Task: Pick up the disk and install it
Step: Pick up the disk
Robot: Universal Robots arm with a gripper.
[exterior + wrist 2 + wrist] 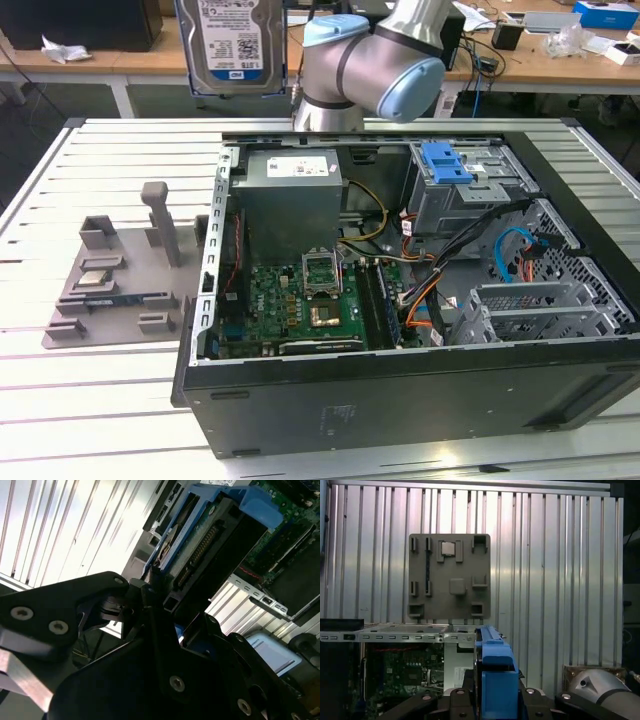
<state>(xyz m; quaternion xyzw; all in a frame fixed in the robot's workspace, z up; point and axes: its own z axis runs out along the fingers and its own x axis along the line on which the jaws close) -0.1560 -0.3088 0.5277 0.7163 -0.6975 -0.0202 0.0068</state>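
- While clamped in the black gripper [157, 592], the rectangular silver-grey disk [232, 40] with blue-and-white label and blue plastic carrier is held upright in the air, label turned toward the exterior view.
- Disk is seen at the top of the exterior view, just beside the grey-and-light-blue robot arm [372, 62], raised well above the ribbed aluminium table [100, 400] and outside the case.
- Gripper jaws are drawn narrow onto one end of the disk. Its connector edge is seen in the second wrist view, and its blue carrier edge in the first wrist view.
- Open black computer case [400, 400] is laid on its side on the table, with the green motherboard [290, 300] exposed inside.
- Bare blue plastic bracket [445, 162] is seated on the silver metal drive cage [480, 195], at the case's far side toward the exterior view's right.
- Flat grey fixture plate [110, 310] is set on the table on the exterior view's left, beside the case. A small square silver chip [95, 278] is lodged in one pocket.
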